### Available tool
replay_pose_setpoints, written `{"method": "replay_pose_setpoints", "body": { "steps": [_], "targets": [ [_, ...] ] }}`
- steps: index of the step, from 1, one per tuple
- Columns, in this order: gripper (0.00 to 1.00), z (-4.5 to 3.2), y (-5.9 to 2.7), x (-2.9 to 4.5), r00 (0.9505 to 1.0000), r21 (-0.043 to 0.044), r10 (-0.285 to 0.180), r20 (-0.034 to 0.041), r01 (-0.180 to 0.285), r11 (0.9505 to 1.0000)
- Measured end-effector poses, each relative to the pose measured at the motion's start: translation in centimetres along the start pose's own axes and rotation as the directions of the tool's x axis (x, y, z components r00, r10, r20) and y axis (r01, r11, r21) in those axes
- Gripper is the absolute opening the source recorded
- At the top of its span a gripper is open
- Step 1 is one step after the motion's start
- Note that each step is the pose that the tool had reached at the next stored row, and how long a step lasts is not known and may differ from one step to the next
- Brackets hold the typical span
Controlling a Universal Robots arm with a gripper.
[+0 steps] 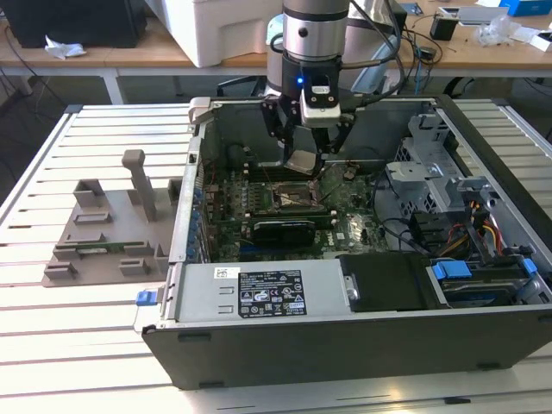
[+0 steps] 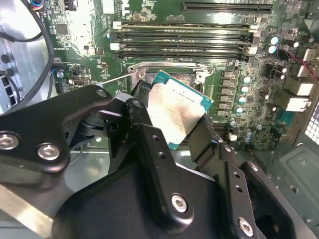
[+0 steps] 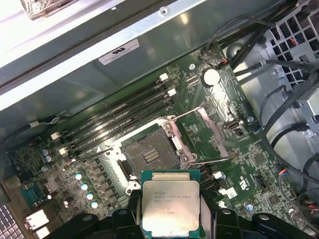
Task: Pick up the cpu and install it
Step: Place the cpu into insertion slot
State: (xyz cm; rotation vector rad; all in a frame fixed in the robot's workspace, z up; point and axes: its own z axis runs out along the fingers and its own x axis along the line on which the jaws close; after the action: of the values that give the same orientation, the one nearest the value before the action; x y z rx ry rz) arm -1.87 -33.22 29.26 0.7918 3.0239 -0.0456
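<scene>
The black two-fingered gripper (image 1: 304, 151) is clenched on opposite edges of the small flat square cpu with the silvery metal top (image 3: 171, 204). It holds the chip in the air over the green motherboard (image 3: 251, 164) inside the open dark grey computer case (image 1: 345, 345), near the bare black square socket (image 3: 149, 154), whose thin metal load frame (image 3: 217, 132) is swung aside. The pick looks done and the install is in hand; I judge that this calls for squaring the chip to the socket and setting it down level, without scraping the contacts.
</scene>
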Motion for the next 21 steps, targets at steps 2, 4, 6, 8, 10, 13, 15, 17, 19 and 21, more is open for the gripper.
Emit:
{"method": "replay_pose_setpoints", "body": {
  "steps": [2, 4, 6, 8, 10, 13, 15, 17, 19, 21],
  "targets": [
    [0.55, 0.00, 0.00, 0.00, 0.9999, 0.0007, 0.016, -0.0002, -0.016, 0.9999],
    [0.55, 0.00, 0.00, 0.00, 0.9996, 0.0013, 0.030, -0.0004, -0.030, 0.9996],
    [0.55, 0.01, 0.00, 0.00, 0.9991, 0.0018, 0.041, -0.0005, -0.041, 0.9991],
    [0.55, 0.01, 0.00, 0.00, 0.9981, 0.0026, 0.061, -0.0007, -0.061, 0.9981],
    [0.55, 0.01, 0.00, 0.00, 0.9969, 0.0035, 0.079, -0.0009, -0.079, 0.9969],
    [0.55, 0.01, 0.00, 0.00, 0.9940, 0.0048, 0.109, -0.0011, -0.109, 0.9940],
    [0.55, 0.01, 0.00, 0.00, 0.9928, 0.0053, 0.120, -0.0012, -0.120, 0.9928],
    [0.55, 0.01, 0.00, 0.00, 0.9904, 0.0060, 0.138, -0.0014, -0.138, 0.9904],
    [0.55, 0.02, 0.00, 0.00, 0.9882, 0.0067, 0.153, -0.0015, -0.153, 0.9882],
    [0.55, 0.02, 0.00, 0.00, 0.9863, 0.0074, 0.165, -0.0014, -0.165, 0.9863]
  ]
}}
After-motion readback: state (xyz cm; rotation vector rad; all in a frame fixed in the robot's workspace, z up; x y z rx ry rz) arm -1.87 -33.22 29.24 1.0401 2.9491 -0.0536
